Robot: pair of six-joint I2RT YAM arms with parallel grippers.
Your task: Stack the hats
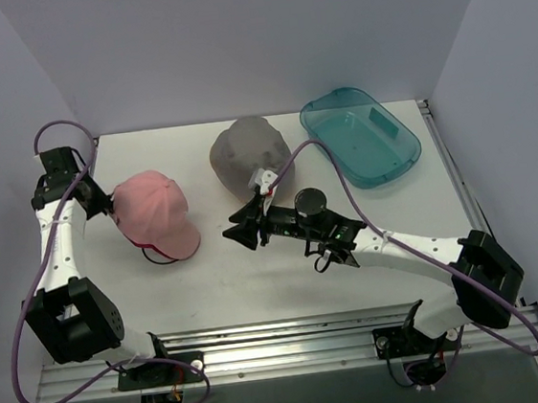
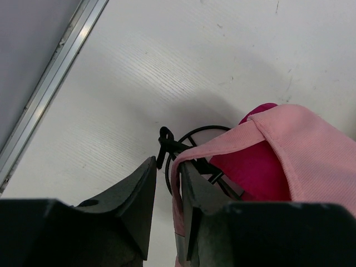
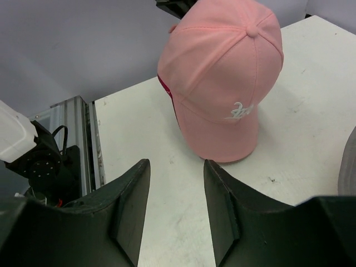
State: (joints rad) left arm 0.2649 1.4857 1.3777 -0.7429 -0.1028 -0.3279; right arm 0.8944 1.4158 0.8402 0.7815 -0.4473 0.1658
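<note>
The pale pink cap [image 1: 155,213] sits on top of the magenta cap [image 2: 253,169], both over a black wire-frame stand [image 2: 167,142] at the left of the table. My left gripper [image 1: 107,201] is at the back of the pink cap [image 2: 311,144]. Its jaws stand narrowly apart around the cap's rear rim, which lies against the right finger [image 2: 192,189]. The grey bucket hat [image 1: 249,151] sits at the back centre. My right gripper [image 1: 237,232] is open and empty above the table, facing the pink cap's [image 3: 222,72] brim. The mustard hat is out of view.
A teal plastic tray [image 1: 363,136] lies at the back right. A metal rail [image 2: 50,89] runs along the table's left edge near my left gripper. White walls enclose the table on three sides.
</note>
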